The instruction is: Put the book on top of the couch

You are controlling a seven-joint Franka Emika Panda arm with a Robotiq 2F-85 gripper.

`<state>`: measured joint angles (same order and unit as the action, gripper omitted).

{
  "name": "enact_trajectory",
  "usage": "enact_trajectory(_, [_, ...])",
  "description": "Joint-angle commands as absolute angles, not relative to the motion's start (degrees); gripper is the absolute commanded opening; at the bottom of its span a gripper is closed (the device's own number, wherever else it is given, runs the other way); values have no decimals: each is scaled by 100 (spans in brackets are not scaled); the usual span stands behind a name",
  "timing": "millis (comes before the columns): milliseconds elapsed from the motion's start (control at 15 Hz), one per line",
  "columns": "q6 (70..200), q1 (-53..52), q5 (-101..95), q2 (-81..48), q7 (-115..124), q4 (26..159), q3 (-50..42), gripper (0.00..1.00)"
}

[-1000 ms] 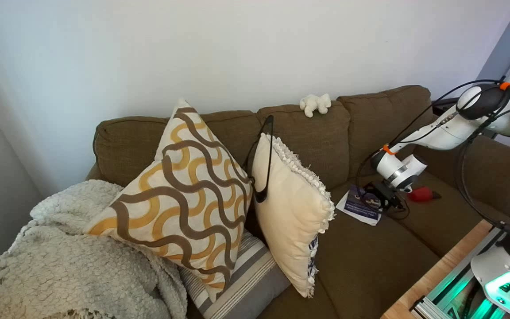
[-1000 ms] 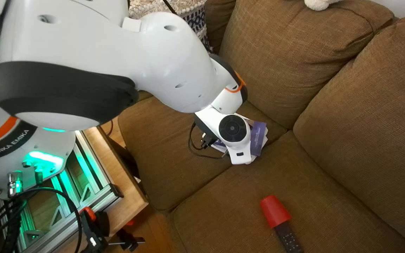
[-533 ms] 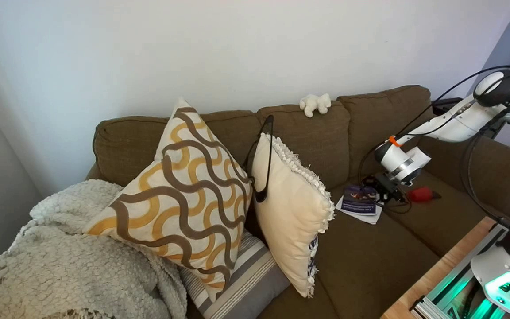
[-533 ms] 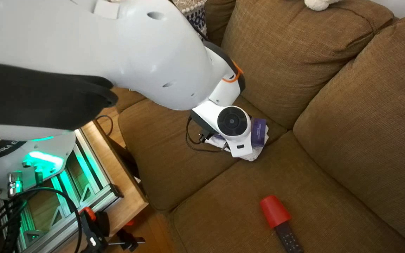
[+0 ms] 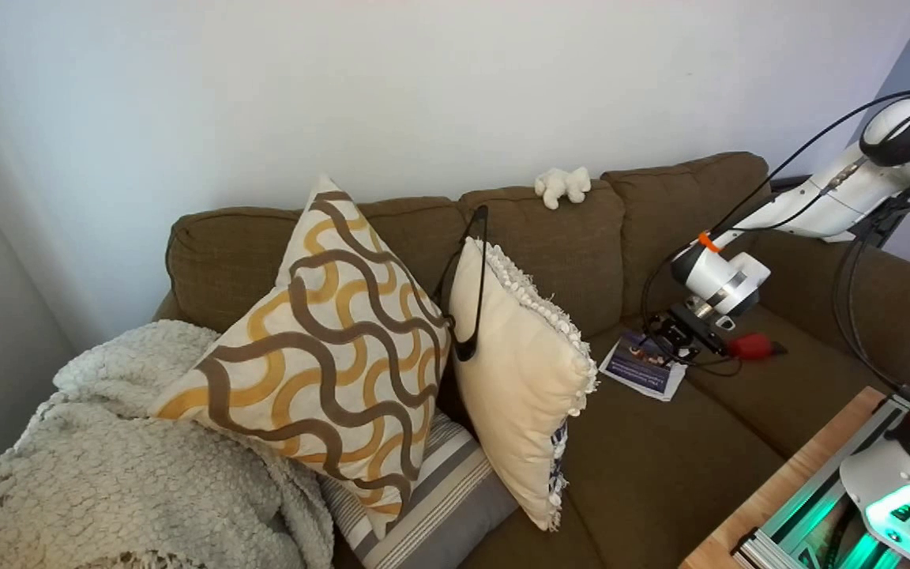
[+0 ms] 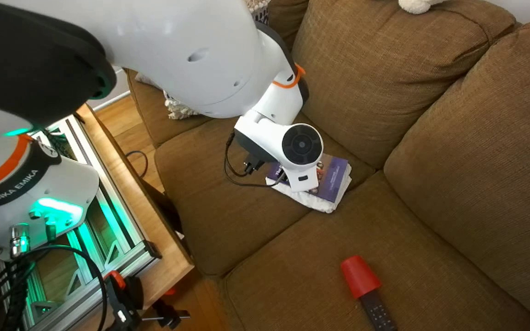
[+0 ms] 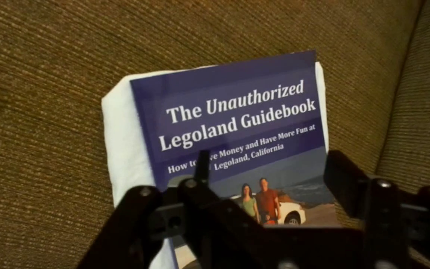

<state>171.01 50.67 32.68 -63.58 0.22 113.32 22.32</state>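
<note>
If a lift is coming, the likeliest trouble is pinching the wrong layers: the Legoland guidebook [image 7: 245, 138] lies flat, front up, on a white sheet-like piece [image 7: 125, 145] (cloth or paper, I can't tell which), and the two sit so close that a grasp could gather both. The seat cushion [image 6: 228, 220] mostly under them, part of the olive-brown sofa [image 5: 652, 458], looks soft, so pressing for a thin edge would probably sink the stack, and a paperback held by one side may flop. Should "on top" mean the backrest [image 5: 573, 253], its rounded ridge, where a white plush toy [image 5: 563, 187] rests, might let the guidebook slide off; if the seat counts, the placing may be done, and the risk is merely a nudge on the way out. The fingers [image 7: 345, 185] stand apart, nothing gripped between them. In the wrist view the guidebook lies below them, its title end reaching past their tips; one finger overlaps the print well inside the near edge, the other meets the opposite long edge, so closing from there would likely scrape across the front. Whether either touches it, I can't tell.
</note>
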Motion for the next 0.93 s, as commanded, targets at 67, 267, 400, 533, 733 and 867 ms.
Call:
enact_trajectory(67, [17351,4959,3324,-6348,274,11390,2201,43])
enact_trajectory(267, [17289,5343,3095,-6414,-42,11265,2251,80])
enact_trajectory(400, [17166,5483,2917,-6473,-137,11087,2057,94])
enact_trajectory(533, [17311,5325,2962,-6378,63,11207,2101,83])
enact_trajectory(733, [17492,5619,2910,-6528,-137,11114,2245,99])
enact_trajectory(867, [17857,5660,2825,-6817,-207,10923,2314,100])
